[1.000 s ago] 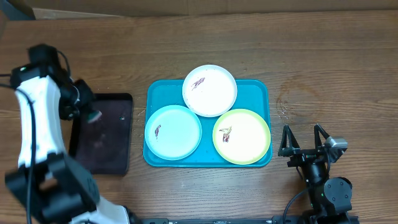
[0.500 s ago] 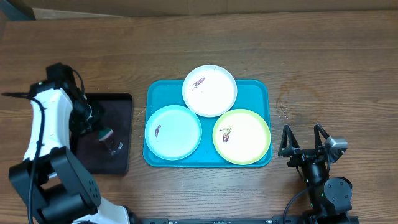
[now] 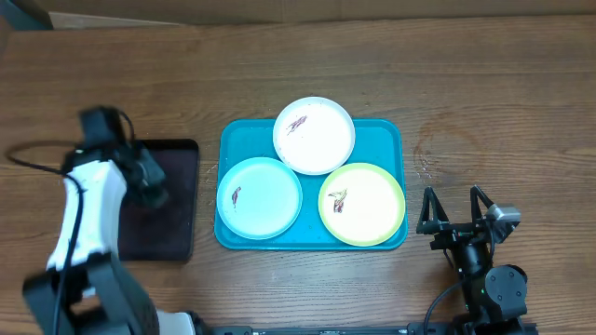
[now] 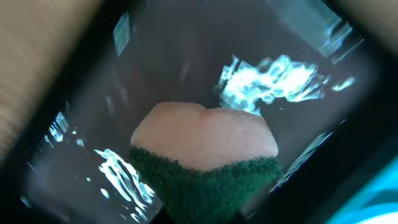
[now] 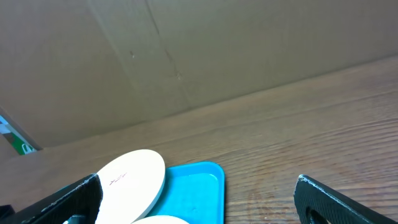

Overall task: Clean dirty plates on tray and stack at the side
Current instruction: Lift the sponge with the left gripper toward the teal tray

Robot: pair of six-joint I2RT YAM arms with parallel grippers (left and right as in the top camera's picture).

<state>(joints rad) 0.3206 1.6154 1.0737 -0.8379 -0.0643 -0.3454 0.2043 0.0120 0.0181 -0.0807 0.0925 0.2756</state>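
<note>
The left gripper [image 3: 149, 184] grips the sponge [image 4: 205, 158] above the dark tray [image 3: 175, 223]. The pale blue plate [image 3: 259, 197] lies nearest, to its right

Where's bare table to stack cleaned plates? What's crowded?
Bare wood: right of the turquoise tray, beyond the open right gripper; also the wide strip behind the tray. Crowded: the white plate, pale blue plate and yellow-green plate fill the tray. Only a narrow gap separates it from the dark tray, where the left gripper holds a sponge.
</note>
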